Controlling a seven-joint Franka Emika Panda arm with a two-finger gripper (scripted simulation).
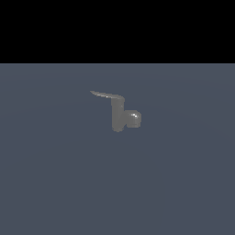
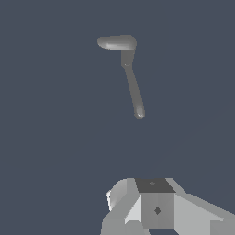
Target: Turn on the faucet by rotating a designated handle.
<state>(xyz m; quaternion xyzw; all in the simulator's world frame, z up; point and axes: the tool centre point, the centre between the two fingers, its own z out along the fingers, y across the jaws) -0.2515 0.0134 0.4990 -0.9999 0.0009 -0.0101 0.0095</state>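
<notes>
The small matte grey faucet (image 1: 118, 117), an upright cylindrical body with a short stubby rounded spout (image 1: 133, 119) on the exterior view's right, stands alone near the middle of the flat blue-grey floor (image 1: 55, 183). Its thin flat grey lever handle (image 1: 106, 95) joins the top of the body and reaches out toward the exterior view's left, tapering to a pointed tip that hangs free above the floor. In the wrist view the same handle (image 2: 134, 92) shows as a long narrow blade running from the body toward the camera, with the spout (image 2: 117, 42) crossing at the far end. The faucet looks rigid and metal-like, probably fixed at its base, so only the lever should swing; its smooth, thin, tapered blade may slip from a pinch. Pushing sideways near the tip, well away from the pivot, seems the best way to get leverage. The pale grey blocky gripper (image 2: 156, 206) sits well apart from the handle and holds nothing; its fingers are not visible, so I cannot tell how wide it stands. No brand, label or writing is visible anywhere.
</notes>
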